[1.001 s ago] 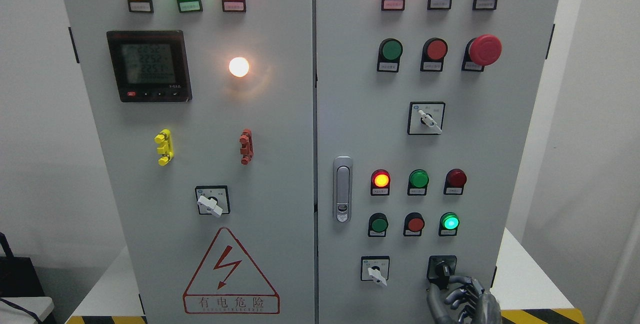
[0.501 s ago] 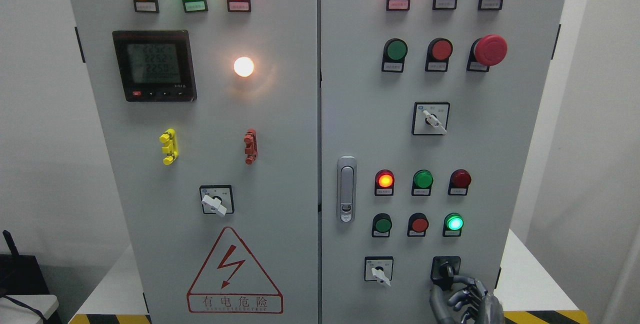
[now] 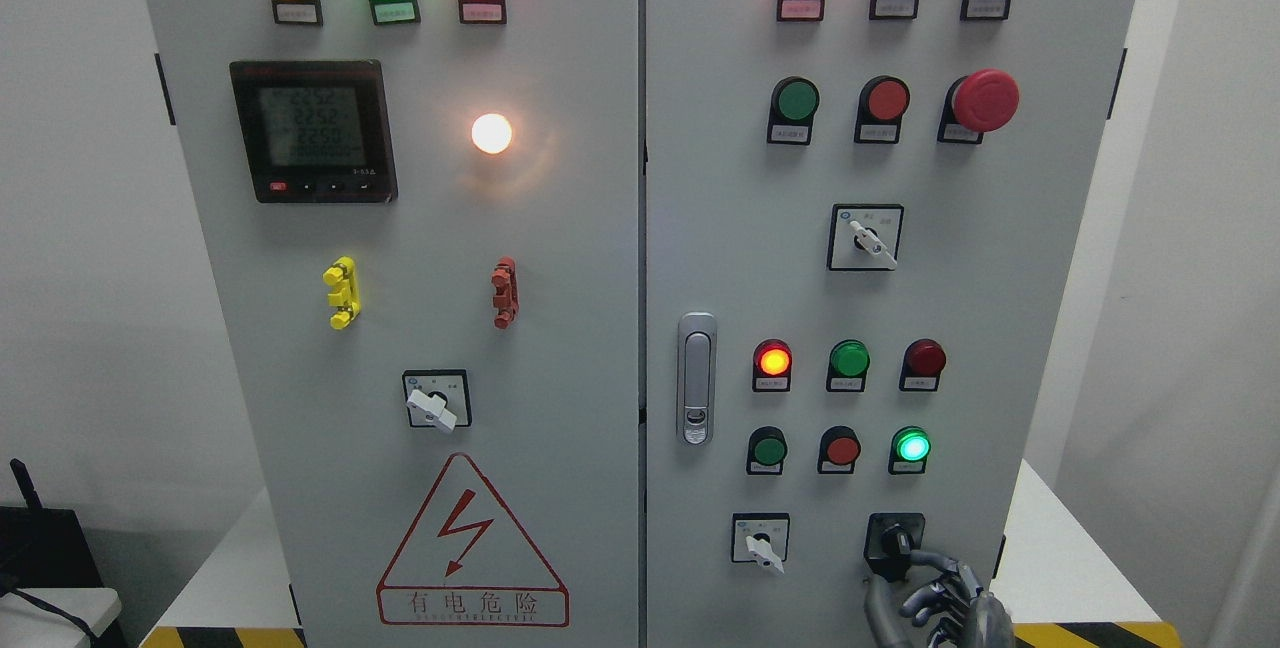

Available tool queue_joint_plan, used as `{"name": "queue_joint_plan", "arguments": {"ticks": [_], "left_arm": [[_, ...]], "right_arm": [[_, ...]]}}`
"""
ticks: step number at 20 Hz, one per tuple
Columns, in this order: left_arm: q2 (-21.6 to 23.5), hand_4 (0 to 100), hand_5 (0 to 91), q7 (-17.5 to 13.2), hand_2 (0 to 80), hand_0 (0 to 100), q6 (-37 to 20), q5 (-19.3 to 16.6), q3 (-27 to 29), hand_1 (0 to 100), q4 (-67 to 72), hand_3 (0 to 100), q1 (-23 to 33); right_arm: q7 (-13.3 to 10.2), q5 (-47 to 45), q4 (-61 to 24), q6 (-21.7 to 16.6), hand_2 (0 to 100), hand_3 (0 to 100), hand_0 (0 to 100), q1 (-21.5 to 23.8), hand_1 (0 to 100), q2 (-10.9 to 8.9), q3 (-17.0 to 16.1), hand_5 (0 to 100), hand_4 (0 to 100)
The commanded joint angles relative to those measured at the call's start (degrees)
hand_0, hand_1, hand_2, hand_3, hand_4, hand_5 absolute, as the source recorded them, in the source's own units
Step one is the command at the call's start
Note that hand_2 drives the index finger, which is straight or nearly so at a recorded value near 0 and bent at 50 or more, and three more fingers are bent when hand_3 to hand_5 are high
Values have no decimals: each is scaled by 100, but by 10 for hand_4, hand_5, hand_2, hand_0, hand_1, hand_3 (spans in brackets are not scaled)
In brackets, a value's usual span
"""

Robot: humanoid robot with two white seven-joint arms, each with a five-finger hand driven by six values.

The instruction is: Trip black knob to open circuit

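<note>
right robot hand [image 3: 925, 598] | fingers curled at black knob [image 3: 893, 538] | grip unclear | wrist cut off

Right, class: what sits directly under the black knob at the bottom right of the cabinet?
The right hand is under the black knob, one fingertip reaching its lower edge. The grey cabinet door shows around it; the panel behind the hand is covered.

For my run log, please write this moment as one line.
task: trip black knob | right hand: fingers at knob, grasp unclear | left hand: not visible | panel: closed
</note>
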Motion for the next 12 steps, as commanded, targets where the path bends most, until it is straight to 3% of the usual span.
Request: {"name": "queue_joint_plan", "arguments": {"ticks": [1,4,8,12], "left_arm": [[1,0,0,4,0,120,2,-193,0,389,0,0,-44],[1,0,0,4,0,120,2,-185,0,389,0,0,-44],[1,0,0,4,0,120,2,-184,0,389,0,0,-44],[-8,0,0,4,0,120,2,-193,0,389,0,0,-44]], "right_arm": [[-3,-1,-11,-133,294,753,342,61,772,-65,-53,865,801],[-3,-1,-11,-203,290,726,340,149,763,-108,-54,787,733],[23,-10,-11,-466,286,612,321,325,735,-152,-71,641,619],[67,-27,-11,-940,256,536,322,562,641,-196,-98,549,552]]}}
